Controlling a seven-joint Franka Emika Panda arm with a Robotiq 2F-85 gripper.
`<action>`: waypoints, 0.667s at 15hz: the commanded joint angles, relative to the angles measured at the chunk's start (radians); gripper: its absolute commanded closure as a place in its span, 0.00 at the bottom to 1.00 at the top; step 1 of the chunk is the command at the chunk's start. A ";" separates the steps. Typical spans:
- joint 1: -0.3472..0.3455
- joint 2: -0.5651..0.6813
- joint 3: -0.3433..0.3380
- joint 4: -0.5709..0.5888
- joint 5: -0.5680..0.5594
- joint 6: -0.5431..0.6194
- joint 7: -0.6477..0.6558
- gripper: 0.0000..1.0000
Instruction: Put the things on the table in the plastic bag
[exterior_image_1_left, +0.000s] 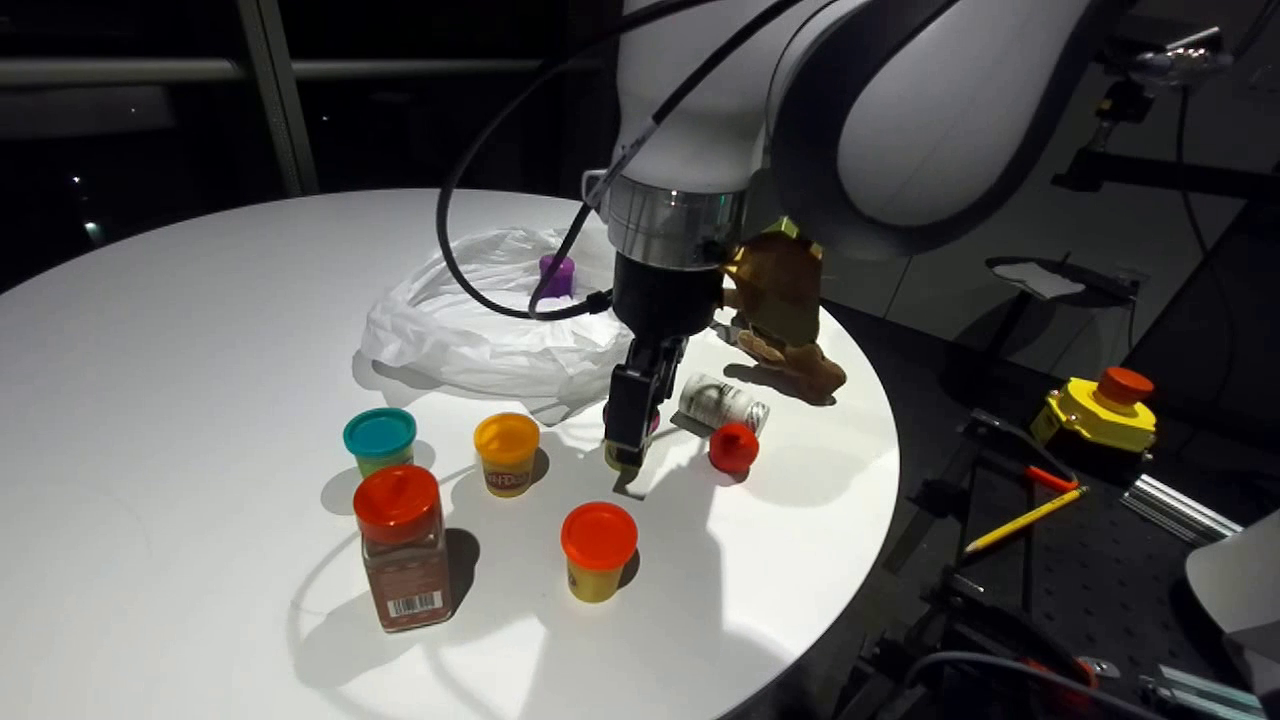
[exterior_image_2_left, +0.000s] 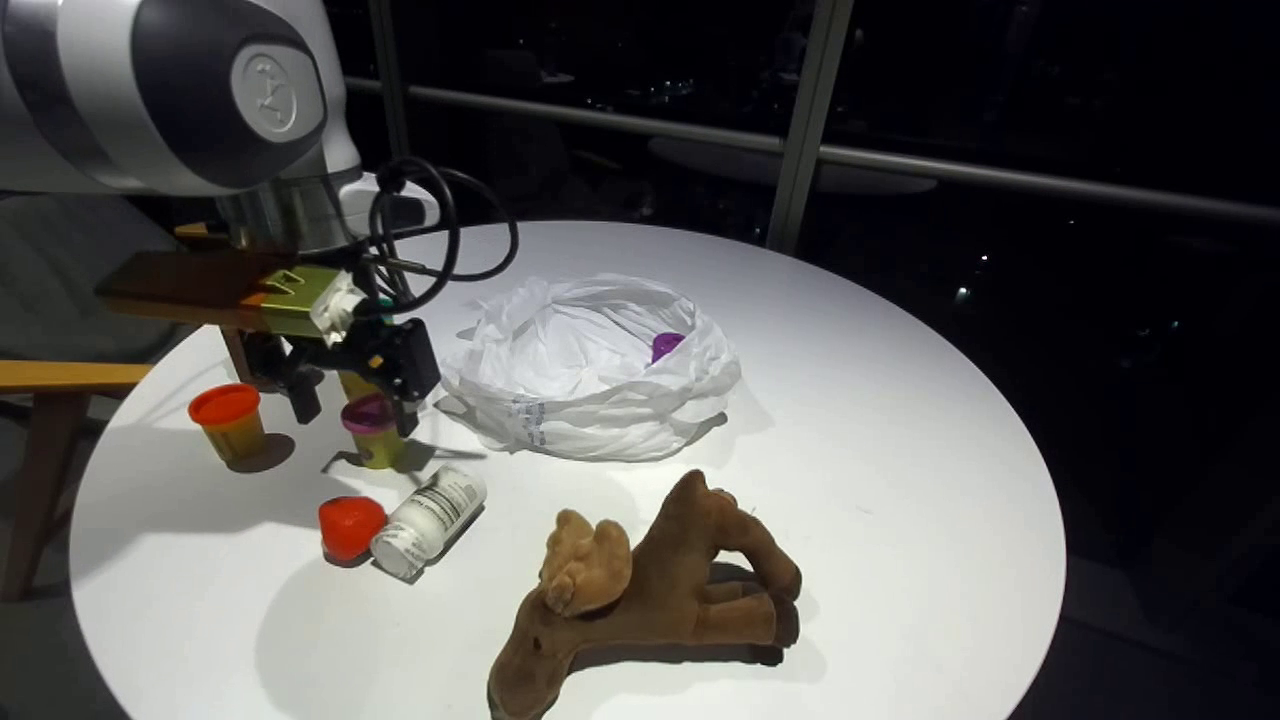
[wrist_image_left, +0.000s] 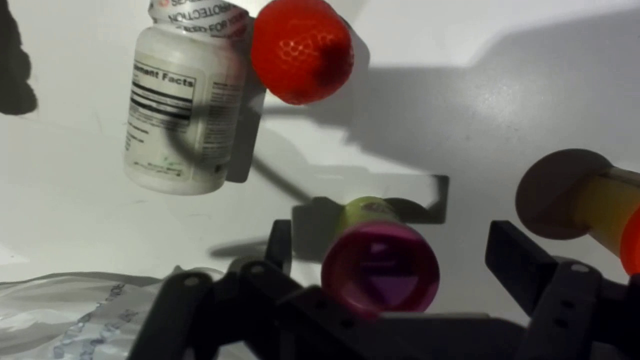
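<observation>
My gripper (exterior_image_2_left: 355, 408) is open, pointing down, with a magenta-lidded yellow jar (exterior_image_2_left: 375, 440) between its fingers. In the wrist view gaps show on both sides of this jar (wrist_image_left: 380, 270). The whitish plastic bag (exterior_image_2_left: 590, 425) lies open, a purple-lidded jar (exterior_image_1_left: 558, 276) inside. On the white table (exterior_image_1_left: 180, 330) stand a teal-lidded jar (exterior_image_1_left: 380, 440), an orange-lidded jar (exterior_image_1_left: 507, 445), a red-lidded yellow jar (exterior_image_1_left: 598, 545) and a taller red-lidded brown jar (exterior_image_1_left: 402, 550). A white bottle (exterior_image_2_left: 432, 520) lies beside a red strawberry-like object (exterior_image_2_left: 350, 527). A brown plush moose (exterior_image_2_left: 660, 600) lies near the edge.
The bag's rim is close beside the gripper in the wrist view (wrist_image_left: 100, 320). A black cable (exterior_image_1_left: 445, 220) loops from the arm above the bag. A yellow-and-red button box (exterior_image_1_left: 1100, 415) is off the table. A wooden chair (exterior_image_2_left: 60, 378) stands beyond the edge.
</observation>
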 joint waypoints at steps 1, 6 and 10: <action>0.001 0.041 -0.004 0.046 0.026 0.007 -0.038 0.00; -0.002 0.029 -0.008 0.053 0.049 -0.016 -0.054 0.49; 0.025 -0.071 -0.064 0.051 0.001 -0.100 -0.008 0.72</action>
